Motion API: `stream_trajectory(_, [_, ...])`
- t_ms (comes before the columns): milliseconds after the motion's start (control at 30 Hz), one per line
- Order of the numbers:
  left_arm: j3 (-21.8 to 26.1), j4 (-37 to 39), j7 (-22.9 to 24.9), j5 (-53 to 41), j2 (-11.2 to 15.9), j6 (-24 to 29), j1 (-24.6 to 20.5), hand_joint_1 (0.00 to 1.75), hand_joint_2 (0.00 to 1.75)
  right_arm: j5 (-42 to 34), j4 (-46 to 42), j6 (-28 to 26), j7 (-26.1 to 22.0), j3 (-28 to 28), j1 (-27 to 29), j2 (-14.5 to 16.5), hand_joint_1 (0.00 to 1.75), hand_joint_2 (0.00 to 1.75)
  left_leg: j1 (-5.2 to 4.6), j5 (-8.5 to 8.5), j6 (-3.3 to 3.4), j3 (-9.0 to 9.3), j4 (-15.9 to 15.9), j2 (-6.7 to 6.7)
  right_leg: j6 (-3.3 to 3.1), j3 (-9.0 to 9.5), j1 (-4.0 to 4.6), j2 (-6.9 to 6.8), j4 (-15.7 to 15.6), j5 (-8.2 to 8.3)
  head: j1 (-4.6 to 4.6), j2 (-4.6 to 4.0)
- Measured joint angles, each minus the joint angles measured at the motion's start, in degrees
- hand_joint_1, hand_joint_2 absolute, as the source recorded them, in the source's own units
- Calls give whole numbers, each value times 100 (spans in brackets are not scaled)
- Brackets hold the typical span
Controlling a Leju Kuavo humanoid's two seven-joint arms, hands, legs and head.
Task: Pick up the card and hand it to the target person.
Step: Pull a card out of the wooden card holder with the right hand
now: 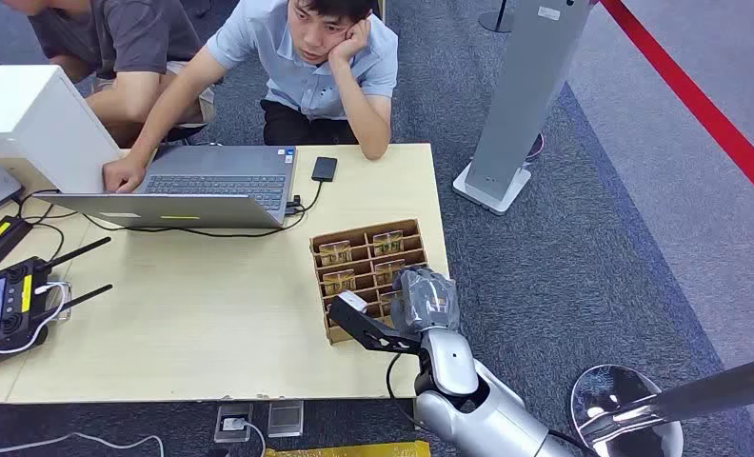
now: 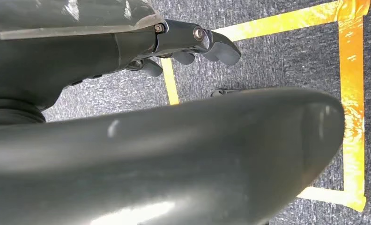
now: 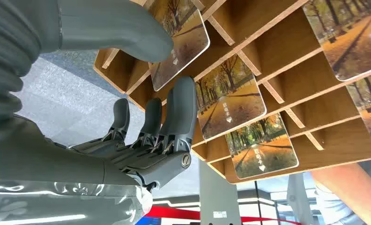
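Your right hand [image 1: 424, 297] hovers over the near right corner of the wooden card rack [image 1: 366, 237], fingers apart and closed on nothing yet. From the right wrist view its thumb [image 3: 127, 28] lies over the face of one autumn-scene card [image 3: 181, 44] while the darker fingers [image 3: 181, 110] reach toward the back of it; whether they touch the card is hard to tell. Largest in view, the pale table [image 1: 202, 324] carries the rack at its right side, an open laptop [image 1: 197, 186] with a person's hand [image 1: 124, 173] on it, a black phone [image 1: 324, 168] and a handheld controller [image 1: 7, 309] at the left edge. Two people sit at the far side. The rack's slots hold several cards standing on edge, the target card in the slot nearest your hand. Your left hand [image 2: 188, 44] hangs over grey carpet marked with yellow tape [image 2: 350, 84], fingers loosely curled, holding nothing. You appear to be at the pickup step: next, pinch the card between thumb and fingers, lift it straight out of its slot, then carry it to the person.
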Motion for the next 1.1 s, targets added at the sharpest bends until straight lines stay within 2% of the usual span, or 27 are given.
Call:
stream_trajectory(100, [0,0,0,0,-5,-4,0,0,0,-2,32,-1,0,-3,0,0,98,175,0,0,0,0,0,0,0,0,0,0,0,0,0,0])
stream_trajectory(433, [0,0,-8,1,-10,-3,0,0,0,-72,161,4,-14,-6,-9,34,127,175,0,0,0,0,0,0,0,1,0,0,0,0,1,0])
stream_trajectory(600, [0,0,-7,4,-10,9,0,0,0,-113,195,25,-26,-7,-25,58,137,175,0,0,0,1,0,0,0,1,0,0,0,0,2,0])
stream_trajectory(733, [0,0,-7,9,-10,18,0,0,0,-160,216,40,-40,-6,-37,63,164,175,0,0,0,2,0,0,0,2,0,0,0,0,2,0])
stream_trajectory(800, [0,0,-7,9,-10,24,0,0,87,-178,232,40,-45,-5,-45,71,174,175,0,0,0,3,0,0,0,3,0,0,0,0,2,0])
stream_trajectory(867, [0,0,-7,9,-10,30,0,0,175,-186,245,40,-49,-4,-51,83,175,175,0,0,0,5,0,1,0,4,0,0,0,0,2,0])
stream_trajectory(1100, [0,0,-48,35,-10,110,0,0,175,-273,255,26,-69,-7,-65,94,175,175,0,0,0,6,0,1,0,4,0,1,0,0,2,0])
